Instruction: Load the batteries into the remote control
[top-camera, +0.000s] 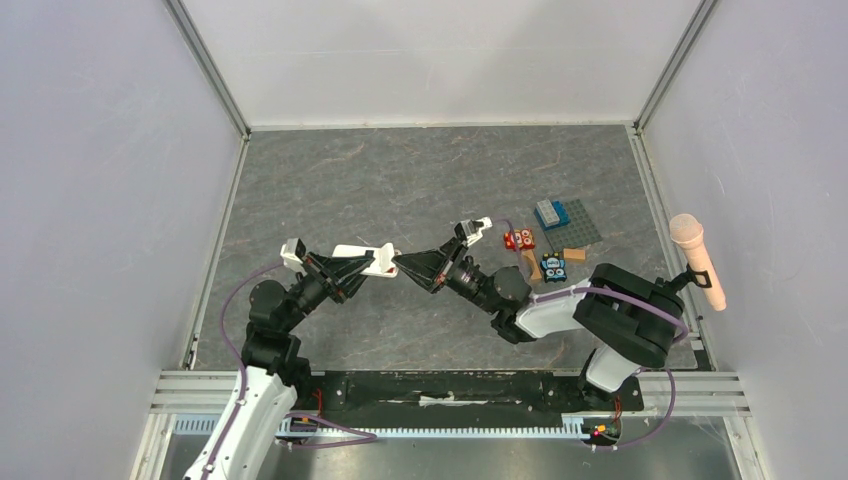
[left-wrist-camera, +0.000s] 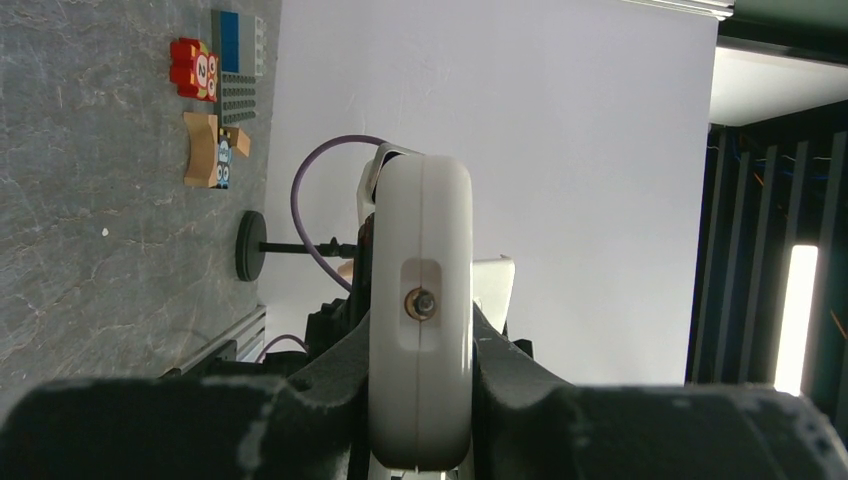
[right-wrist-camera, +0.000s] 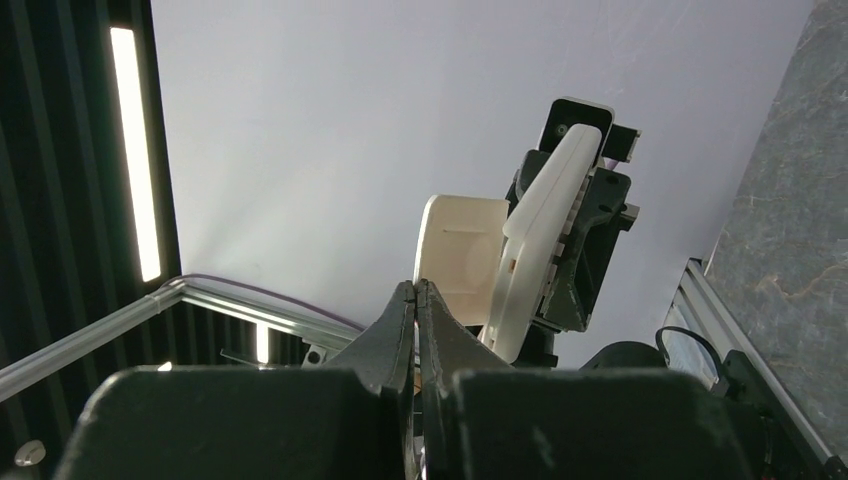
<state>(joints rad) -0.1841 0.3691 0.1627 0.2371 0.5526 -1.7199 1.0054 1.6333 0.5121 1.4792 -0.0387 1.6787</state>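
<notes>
The remote control (top-camera: 378, 257) is a white bar held above the table in my left gripper (top-camera: 360, 267), which is shut on it. In the left wrist view I see it end-on (left-wrist-camera: 420, 230) between my left gripper's jaws (left-wrist-camera: 420, 335), with a small metal part in a slot on its end. My right gripper (top-camera: 399, 262) is shut, its tip right at the remote's free end. In the right wrist view its jaws (right-wrist-camera: 415, 290) are pressed together, with the remote (right-wrist-camera: 535, 240) just beyond. No battery shows in any view.
At the right stand a red block with white circles (top-camera: 519, 240), a blue brick on a grey baseplate (top-camera: 565, 220), wooden pieces (top-camera: 575, 254) and a small blue block (top-camera: 554, 267). A pink microphone (top-camera: 697, 258) stands on a stand at the right edge.
</notes>
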